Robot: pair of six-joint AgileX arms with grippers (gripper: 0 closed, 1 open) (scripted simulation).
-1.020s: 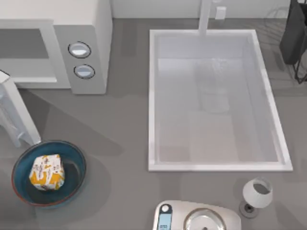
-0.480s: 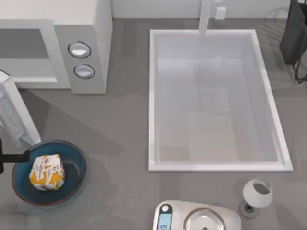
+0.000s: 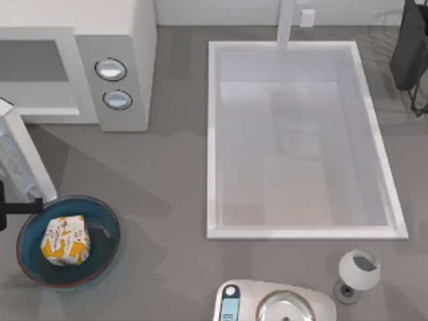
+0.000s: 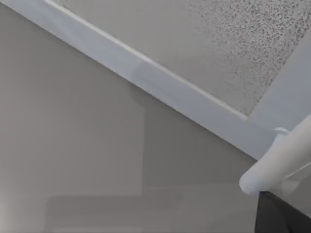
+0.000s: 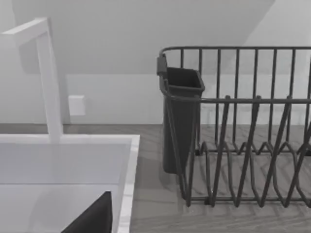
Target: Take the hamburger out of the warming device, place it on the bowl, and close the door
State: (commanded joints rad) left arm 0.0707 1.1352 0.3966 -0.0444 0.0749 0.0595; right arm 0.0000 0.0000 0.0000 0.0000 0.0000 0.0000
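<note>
The hamburger (image 3: 65,239), in its white and orange wrapper, lies inside the blue bowl (image 3: 107,221) at the front left of the table. Behind it stands the white warming device (image 3: 114,40), its cavity open and bare. Its door (image 3: 20,157) hangs swung out toward the front, down to the bowl's far rim. My left gripper (image 3: 35,205) reaches in as a black bar from the left edge, just behind the bowl and at the door's free end. A white rounded bar (image 4: 277,162) shows close in the left wrist view. My right arm (image 3: 409,47) is out of the top view, its wrist camera facing the back right.
A large white sink (image 3: 212,134) with a faucet (image 3: 286,23) takes up the middle and right. A silver scale (image 3: 231,301) and a small white goblet (image 3: 358,271) stand at the front. A dark dish rack (image 5: 243,145) stands at the back right.
My left gripper came in from the left edge beside the bowl, then moved back toward the door's free end. The hamburger, bowl and door have stayed put.
</note>
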